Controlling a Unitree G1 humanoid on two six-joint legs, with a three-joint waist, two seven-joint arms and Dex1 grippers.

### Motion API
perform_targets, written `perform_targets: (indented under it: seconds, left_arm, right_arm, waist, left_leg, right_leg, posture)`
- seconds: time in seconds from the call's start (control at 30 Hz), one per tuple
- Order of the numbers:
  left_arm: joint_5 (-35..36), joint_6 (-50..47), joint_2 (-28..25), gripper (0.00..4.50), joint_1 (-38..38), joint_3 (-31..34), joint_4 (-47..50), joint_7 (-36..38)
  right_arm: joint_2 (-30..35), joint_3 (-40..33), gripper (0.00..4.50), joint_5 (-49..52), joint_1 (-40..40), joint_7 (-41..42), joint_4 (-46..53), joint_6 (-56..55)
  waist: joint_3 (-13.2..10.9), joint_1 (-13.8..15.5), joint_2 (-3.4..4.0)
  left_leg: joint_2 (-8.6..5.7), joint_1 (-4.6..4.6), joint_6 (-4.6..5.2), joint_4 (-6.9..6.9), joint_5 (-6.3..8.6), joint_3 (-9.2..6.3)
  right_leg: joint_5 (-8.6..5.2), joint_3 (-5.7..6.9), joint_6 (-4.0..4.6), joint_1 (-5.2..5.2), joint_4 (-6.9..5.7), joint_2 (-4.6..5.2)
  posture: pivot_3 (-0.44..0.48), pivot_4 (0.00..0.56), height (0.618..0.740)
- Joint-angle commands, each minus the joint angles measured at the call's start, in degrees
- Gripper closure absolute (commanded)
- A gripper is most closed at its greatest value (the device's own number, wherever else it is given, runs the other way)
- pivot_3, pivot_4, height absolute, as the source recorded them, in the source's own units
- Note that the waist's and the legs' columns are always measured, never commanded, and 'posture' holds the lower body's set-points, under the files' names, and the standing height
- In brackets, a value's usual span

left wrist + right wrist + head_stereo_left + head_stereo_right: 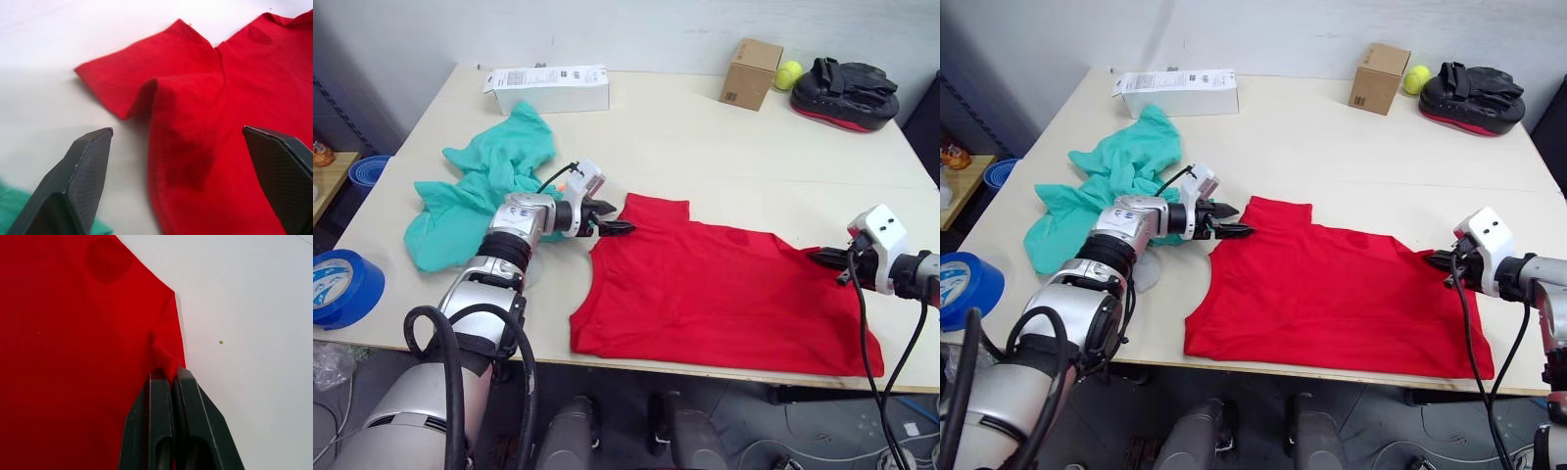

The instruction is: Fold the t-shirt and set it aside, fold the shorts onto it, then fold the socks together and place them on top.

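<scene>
The red t-shirt (724,294) lies spread flat on the table's front right part, one short sleeve (146,68) pointing toward the back. My left gripper (619,228) hovers open at the shirt's left edge beside that sleeve, its fingers (88,161) straddling a raised fold of red cloth. At the shirt's right edge my right gripper (168,374) is shut, pinching a small bunch of red fabric. The teal shorts (480,186) lie crumpled on the left of the table, behind my left arm. The socks are out of view.
A white labelled box (548,88) stands at the back left. A cardboard box (751,71), a tennis ball (789,73) and a black pad (847,93) sit at the back right. A blue tape roll (342,287) lies on the table's front left corner.
</scene>
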State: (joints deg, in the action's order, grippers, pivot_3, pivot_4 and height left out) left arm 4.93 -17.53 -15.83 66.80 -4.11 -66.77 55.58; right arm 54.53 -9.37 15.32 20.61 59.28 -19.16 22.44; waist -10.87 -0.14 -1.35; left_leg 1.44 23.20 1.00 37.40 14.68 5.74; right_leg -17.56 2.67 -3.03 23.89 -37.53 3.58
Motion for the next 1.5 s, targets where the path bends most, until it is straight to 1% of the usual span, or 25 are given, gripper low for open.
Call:
perform_targets:
  seconds: [0.03,0.1,0.23,0.27,0.3,0.4,0.43,0.47,0.57,0.67,0.73,0.87,0.93,1.03,1.13,1.23,1.37,1.5]
  left_arm:
    - [0.8,0.7,0.9,0.46,3.0,2.5,-1.8,0.0]
    - [0.9,0.5,1.2,1.0,3.4,3.2,-2.3,0.7]
    - [0.8,1.5,1.3,2.29,3.5,4.0,-1.9,3.0]
    - [0.8,1.7,1.2,2.68,3.4,4.2,-1.8,3.6]
    - [0.8,2.4,1.0,2.93,3.2,4.3,-1.2,4.7]
    - [-0.1,6.0,0.3,3.99,1.9,3.5,0.6,7.2]
    - [-0.1,8.1,-0.1,4.33,0.9,3.0,2.4,9.5]
    - [0.0,9.7,-0.5,4.44,-0.2,2.6,4.4,11.7]
    - [-0.2,13.6,-2.5,4.44,-4.3,0.9,11.3,17.2]
    - [-2.4,20.0,-5.5,4.44,-10.2,-2.1,19.2,19.5]
    - [-2.8,22.5,-6.7,4.44,-12.9,-3.2,22.7,20.0]
    - [-4.6,32.2,-8.8,4.44,-18.6,-5.4,29.4,18.6]
    - [-5.2,35.8,-9.2,4.44,-20.0,-5.8,30.7,17.1]
    - [-6.4,40.6,-9.4,4.44,-21.2,-6.2,32.0,13.8]
    - [-8.4,46.3,-9.8,4.44,-21.2,-6.5,31.3,9.8]
    - [-11.5,53.7,-10.1,4.44,-19.5,-5.9,28.7,2.7]
    - [-15.5,62.7,-11.4,4.44,-17.5,-6.4,24.5,-4.1]
    - [-19.8,71.2,-12.9,4.44,-16.2,-7.3,20.8,-11.3]
  right_arm:
    - [0.3,-2.5,4.5,1.3,-0.4,-0.6,2.2,0.2]
    - [0.2,-2.8,4.5,1.4,-0.5,-0.9,2.4,0.3]
    - [0.1,-2.9,4.5,1.7,-0.5,-1.5,2.2,0.0]
    - [0.0,-2.8,4.5,1.7,-0.4,-1.6,2.2,0.0]
    - [0.0,-2.8,4.5,1.8,-0.4,-1.8,2.1,-0.2]
    - [-0.1,-3.2,4.5,2.0,-0.5,-1.8,2.0,-1.4]
    - [0.0,-4.0,4.5,2.8,-0.5,-1.4,2.0,-1.4]
    - [0.2,-4.9,4.5,3.7,-0.4,-0.7,2.1,-1.6]
    - [1.0,-7.7,4.5,6.7,-1.4,3.1,3.0,-3.5]
    - [2.3,-9.5,4.5,7.1,-5.2,9.0,5.0,-10.8]
    - [2.9,-9.7,4.5,6.3,-7.1,11.0,5.6,-14.8]
    - [4.2,-8.2,4.5,1.7,-12.0,15.1,4.1,-29.6]
    - [4.4,-7.2,4.5,-1.0,-12.6,15.6,1.2,-37.2]
    - [5.1,-5.8,4.5,-5.0,-12.1,15.5,-5.7,-48.5]
    - [5.7,-4.8,4.5,-7.1,-10.5,15.0,-11.4,-54.5]
    - [7.1,-3.8,4.5,-8.8,-8.8,14.8,-18.2,-60.0]
    - [7.8,-2.7,4.5,-8.6,-7.0,14.9,-23.6,-62.2]
    - [7.7,-2.7,4.5,-6.0,-6.7,16.9,-23.8,-59.7]
  waist:
    - [0.0,-0.1,0.0]
    - [0.0,-0.1,-0.01]
    - [0.0,-0.1,-0.01]
    - [0.0,0.0,-0.01]
    - [0.0,0.0,-0.01]
    - [0.0,-0.1,-0.01]
    - [0.0,0.0,-0.01]
    - [0.0,-0.1,-0.01]
    - [0.0,-0.2,-0.01]
    - [0.0,0.0,0.0]
    - [0.0,0.0,0.0]
    - [0.0,0.0,0.0]
    - [0.0,0.1,0.0]
    - [0.0,0.1,0.0]
    - [0.0,0.0,0.0]
    - [0.0,-0.1,0.0]
    - [0.0,-0.2,-0.01]
    - [0.0,-0.1,-0.01]
  left_leg:
    - [0.0,0.0,0.0,0.0,0.0,0.0]
    - [0.01,0.0,-0.01,-0.01,0.0,0.0]
    - [0.0,0.0,-0.07,-0.01,-0.03,0.0]
    - [0.0,0.0,-0.07,-0.01,-0.03,0.0]
    - [0.01,0.0,-0.07,-0.01,-0.03,0.0]
    - [0.0,0.0,-0.09,-0.01,-0.04,0.0]
    - [0.0,-0.01,-0.11,-0.01,-0.05,0.0]
    - [0.0,0.0,-0.13,-0.01,-0.06,0.0]
    - [0.02,-0.03,-0.18,-0.08,-0.08,0.04]
    - [0.04,-0.05,-0.19,-0.12,-0.09,0.03]
    - [0.05,-0.07,-0.1,-0.13,-0.03,0.02]
    - [0.03,-0.15,0.05,-0.04,0.05,-0.01]
    - [0.03,-0.17,0.08,-0.04,0.07,-0.02]
    - [0.02,-0.19,0.09,-0.02,0.07,-0.03]
    - [0.02,-0.23,0.09,-0.04,0.07,-0.03]
    - [0.02,-0.26,0.09,-0.04,0.07,-0.02]
    - [0.04,-0.38,0.08,-0.08,0.07,0.01]
    - [0.03,-0.55,0.07,-0.2,0.07,0.1]
  right_leg:
    - [0.0,0.0,0.0,0.0,0.0,-0.01]
    - [0.0,0.0,0.0,0.0,0.0,-0.01]
    - [0.0,0.0,0.0,0.0,0.0,-0.01]
    - [0.0,0.01,0.0,0.0,0.0,-0.01]
    - [0.0,0.01,0.0,0.0,0.0,-0.01]
    - [0.0,0.01,0.0,0.0,0.0,-0.01]
    - [0.0,0.01,0.0,0.0,0.0,-0.01]
    - [0.0,0.01,0.0,0.0,0.0,-0.01]
    - [0.0,-0.02,0.0,0.01,0.01,-0.04]
    - [0.0,0.0,0.01,0.0,0.02,-0.07]
    - [0.0,0.0,0.01,-0.02,0.04,-0.07]
    - [0.0,0.0,0.0,-0.2,0.09,-0.03]
    - [0.01,-0.01,-0.01,-0.23,0.11,-0.01]
    - [0.02,0.0,-0.02,-0.26,0.12,-0.01]
    - [0.01,0.0,-0.02,-0.28,0.13,-0.01]
    - [0.02,-0.02,-0.02,-0.3,0.12,-0.01]
    - [0.01,-0.05,-0.01,-0.36,0.13,-0.02]
    - [0.01,-0.13,-0.01,-0.46,0.16,-0.01]
  posture:
    - [0.0,0.15,0.74]
    - [0.0,0.15,0.74]
    - [0.0,0.15,0.74]
    - [0.0,0.15,0.74]
    - [0.0,0.15,0.74]
    - [0.0,0.15,0.74]
    - [0.0,0.15,0.74]
    - [0.0,0.15,0.74]
    - [0.0,0.15,0.74]
    - [0.0,0.15,0.74]
    - [0.0,0.15,0.74]
    - [0.0,0.15,0.74]
    - [0.0,0.15,0.74]
    - [0.0,0.15,0.74]
    - [0.0,0.15,0.74]
    - [0.0,0.15,0.74]
    - [0.0,0.15,0.74]
    - [0.0,0.15,0.74]
